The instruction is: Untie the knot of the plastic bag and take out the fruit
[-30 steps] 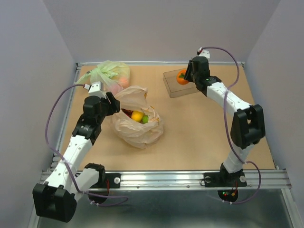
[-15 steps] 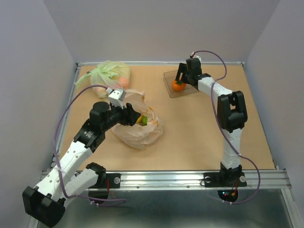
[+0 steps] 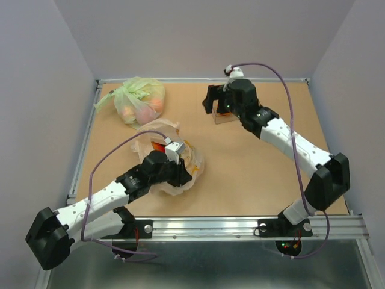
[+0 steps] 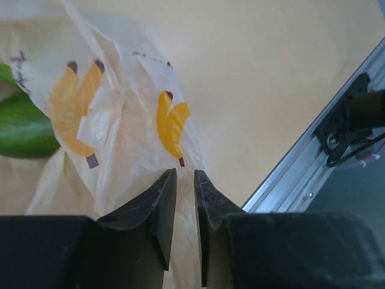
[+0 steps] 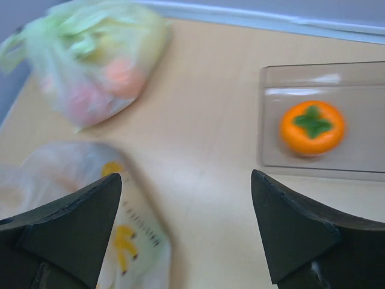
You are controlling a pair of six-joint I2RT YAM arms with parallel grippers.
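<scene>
The plastic bag (image 3: 194, 159) lies crumpled left of the table's centre, pale peach film with yellow print (image 4: 171, 120). My left gripper (image 3: 185, 173) lies low over its near right side, its jaws drawn close with the film (image 4: 185, 198) between them. A green fruit (image 4: 24, 123) shows through the film, and something red-orange (image 3: 157, 146) shows in the bag's mouth. The knot is out of view. An orange fruit with a green cap (image 5: 311, 127) sits in the clear box (image 5: 361, 84). My right gripper (image 5: 186, 176) hangs open and empty left of that box (image 3: 225, 118).
A smaller green bag (image 3: 139, 99) of pinkish fruit lies tied at the back left (image 5: 96, 60). A metal rail (image 3: 240, 224) runs along the near edge, close to the left gripper (image 4: 301, 174). Grey walls surround the table.
My left arm swung right and down over the peach bag, and its jaws closed on the film. My right gripper set the orange fruit in the box, opened and swung left.
</scene>
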